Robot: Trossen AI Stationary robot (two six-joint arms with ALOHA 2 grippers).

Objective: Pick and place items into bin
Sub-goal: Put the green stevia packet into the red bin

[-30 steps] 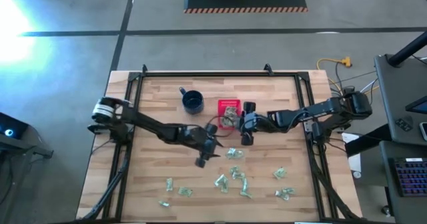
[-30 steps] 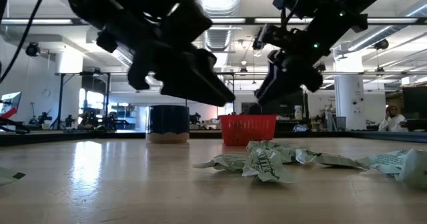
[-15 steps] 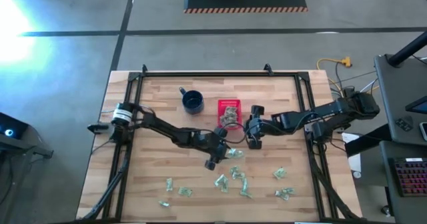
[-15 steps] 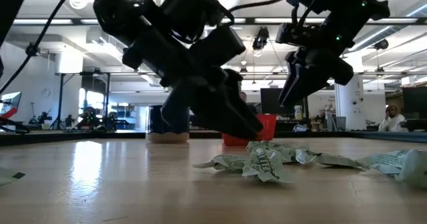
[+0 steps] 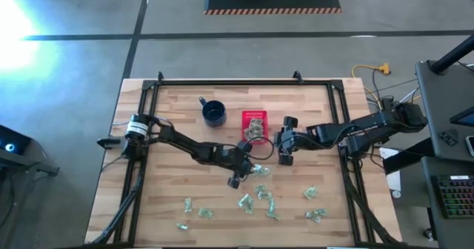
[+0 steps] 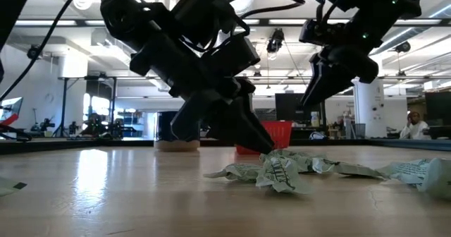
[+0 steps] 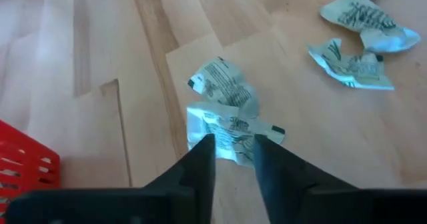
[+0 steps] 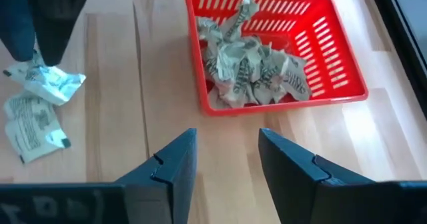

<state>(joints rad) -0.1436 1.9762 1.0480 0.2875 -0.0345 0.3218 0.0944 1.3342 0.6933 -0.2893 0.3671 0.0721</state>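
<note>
The red bin (image 5: 253, 125) sits near the middle of the wooden worktop (image 5: 170, 190), just beside the dark blue mug (image 5: 214, 113), and already holds a heap of crumpled pale green wrappers (image 8: 250, 64). More wrappers lie loose on the worktop: a pair of them (image 7: 227, 114) rests close in front of the bin, and a scattered group (image 5: 259, 201) spreads across the near half of the worktop, with a few toward the right side (image 5: 314, 204) and others toward the left (image 5: 194, 210). The left tool (image 5: 244, 172) is lowered onto the pair nearest the bin — in the left wrist view its two dark fingers (image 7: 200, 167) stand slightly apart with the edge of one wrapper between their tips, not yet closed on it, and in the low view the fingers reach down to the crumpled wrapper (image 6: 278, 172) on the worktop. The right tool (image 5: 285, 151) hangs above the worktop just to the right of the bin, well clear of the surface in the low view (image 6: 320, 89); the right wrist view shows its fingers (image 8: 293, 167) spread wide and empty, looking toward the filled bin (image 8: 337, 47). In the low view a person (image 6: 416, 126) sits far back in the room at the right.
</note>
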